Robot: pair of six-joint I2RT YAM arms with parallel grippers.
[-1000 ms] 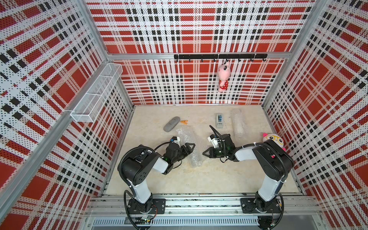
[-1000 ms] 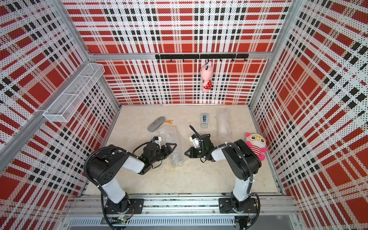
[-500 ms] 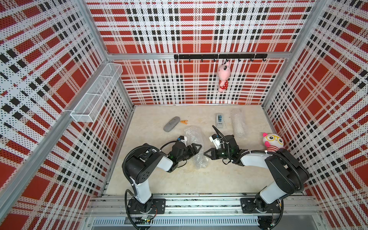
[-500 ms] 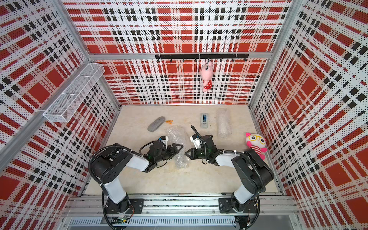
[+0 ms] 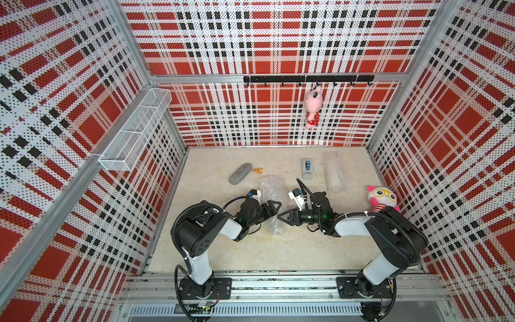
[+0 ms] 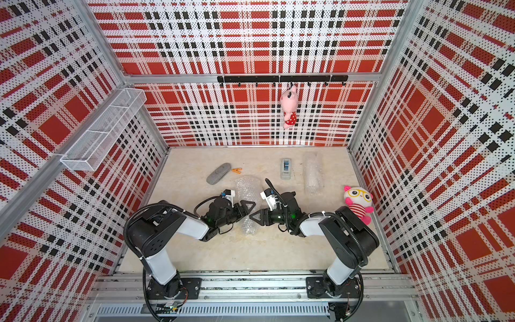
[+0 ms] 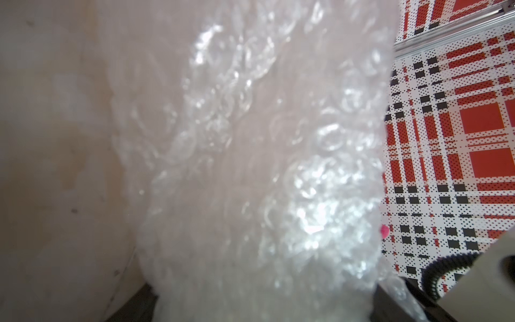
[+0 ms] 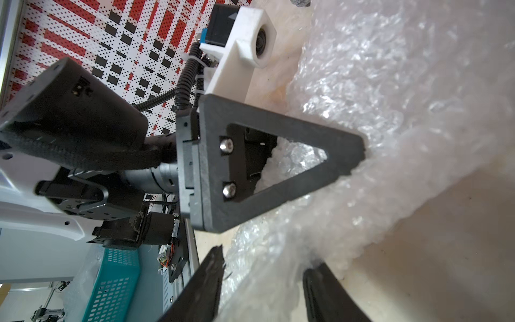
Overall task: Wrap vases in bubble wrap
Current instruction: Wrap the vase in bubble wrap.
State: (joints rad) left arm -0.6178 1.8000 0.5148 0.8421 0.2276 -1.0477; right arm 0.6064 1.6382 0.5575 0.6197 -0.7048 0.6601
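- Beige tabletop (image 5: 250,251), plaid walls (image 5: 278,41).
- Now parted, right fingers (image 8: 206,287) are closing on the bubble wrap bundle (image 5: 271,189).
- Spread wide, left fingers (image 8: 345,150) keep holding it; taping likely follows.

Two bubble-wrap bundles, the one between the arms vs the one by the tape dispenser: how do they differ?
The near bundle is clamped in the left end effector; the far bundle lies untouched beside the tape dispenser. The near bundle looks loose and crumpled, flaring at its far end; the far bundle is a tidy, even roll. Both are clear bubble wrap lying on their sides; what is inside can't be made out.
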